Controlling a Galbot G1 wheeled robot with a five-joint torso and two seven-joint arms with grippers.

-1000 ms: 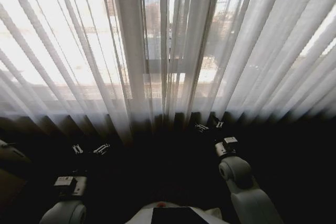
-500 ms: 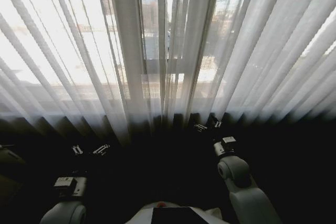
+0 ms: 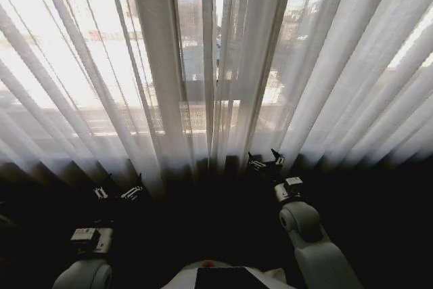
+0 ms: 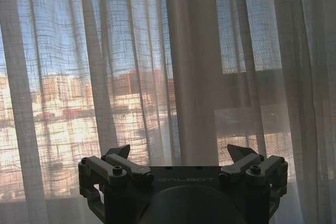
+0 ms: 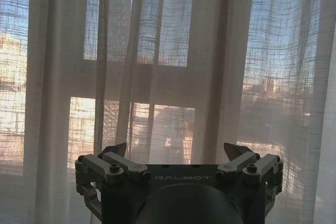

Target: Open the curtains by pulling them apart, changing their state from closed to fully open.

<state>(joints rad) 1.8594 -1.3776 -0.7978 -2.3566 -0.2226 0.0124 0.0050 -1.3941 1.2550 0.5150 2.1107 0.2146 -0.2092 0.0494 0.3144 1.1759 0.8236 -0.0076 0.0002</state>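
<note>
Because the sheer curtains [image 3: 223, 93] are hanging closed, both claws are facing their central seam with fingers spread: right claw [image 3: 265, 162] nearest it, left claw [image 3: 119, 192] lower and farther off.

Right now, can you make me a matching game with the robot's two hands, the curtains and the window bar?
Things:
1. left hand
2. right hand
3. curtains
4. window bar

Descriptions:
A. sheer white with long pleats, closed except for a thin slit in the middle
B. open, up by the middle folds where the panels meet
C. dark, seen through the fabric
D. open, lower down in front of the left panel

Pairs: 1-D, 2-B, 3-A, 4-C
</note>
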